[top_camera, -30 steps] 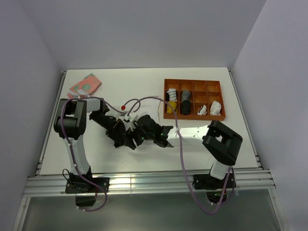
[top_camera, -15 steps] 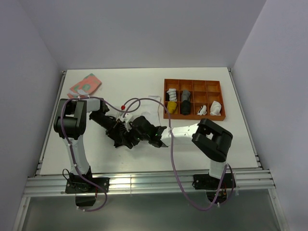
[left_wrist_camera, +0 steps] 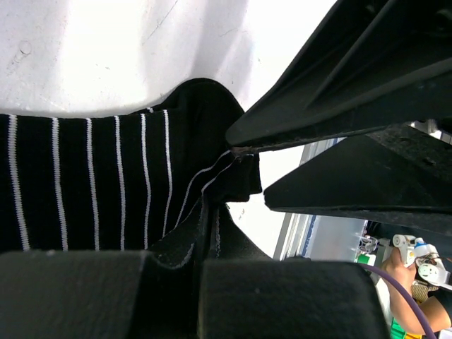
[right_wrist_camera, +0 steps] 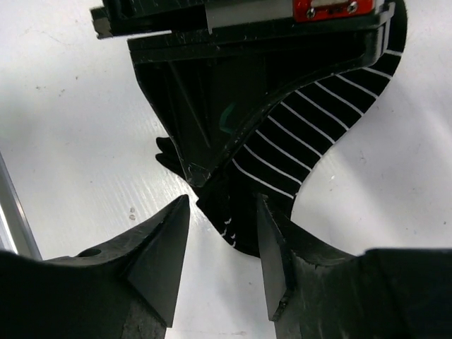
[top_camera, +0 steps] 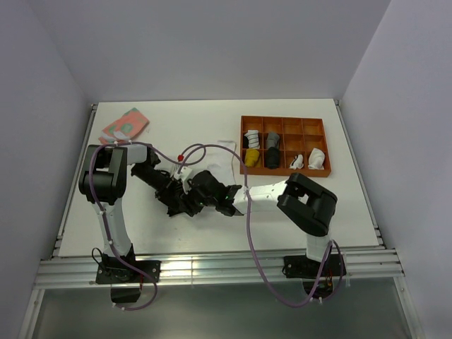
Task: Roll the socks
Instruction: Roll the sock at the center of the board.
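While the left end effector [left_wrist_camera: 210,220] pinches the black sock [left_wrist_camera: 85,183] on the surface [top_camera: 212,123] and the right end effector [right_wrist_camera: 222,212] gapes around its loose tip, a shallow bite could slip off, or the 2 could collide.

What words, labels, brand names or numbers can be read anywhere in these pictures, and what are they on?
No text can be read in any view.
On the left gripper, a teal mark: a smudged squiggle, not legible.
On the red plate above it: two screws, no letters visible.
On the striped sock: thin white stripes only, no label.
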{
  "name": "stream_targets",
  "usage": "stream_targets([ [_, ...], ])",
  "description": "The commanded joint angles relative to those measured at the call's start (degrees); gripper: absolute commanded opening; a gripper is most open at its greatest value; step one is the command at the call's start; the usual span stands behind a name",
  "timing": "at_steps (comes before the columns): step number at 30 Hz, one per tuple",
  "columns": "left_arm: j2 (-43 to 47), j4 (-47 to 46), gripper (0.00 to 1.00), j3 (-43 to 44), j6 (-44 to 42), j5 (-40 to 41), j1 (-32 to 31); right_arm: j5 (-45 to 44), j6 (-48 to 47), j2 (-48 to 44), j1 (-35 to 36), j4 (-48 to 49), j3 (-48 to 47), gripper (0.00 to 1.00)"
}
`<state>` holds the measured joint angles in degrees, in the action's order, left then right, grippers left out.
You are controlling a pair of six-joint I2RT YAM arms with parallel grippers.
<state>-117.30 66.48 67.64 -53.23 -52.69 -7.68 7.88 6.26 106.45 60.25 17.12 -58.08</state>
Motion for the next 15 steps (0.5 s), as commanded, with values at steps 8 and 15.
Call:
stream_targets([
  [8, -0.7, 0.5, 0.00, 1.4, -0.4, -1.6, 0.0, -0.4, -1.4, 3.6, 0.0, 0.4, -2.6, 0.47],
  [15, -0.5, 0.1, 0.00, 0.8, -0.1, -1.2, 0.0, 0.6, 0.3, 4.6, -0.6, 1.5, -2.8, 0.42],
])
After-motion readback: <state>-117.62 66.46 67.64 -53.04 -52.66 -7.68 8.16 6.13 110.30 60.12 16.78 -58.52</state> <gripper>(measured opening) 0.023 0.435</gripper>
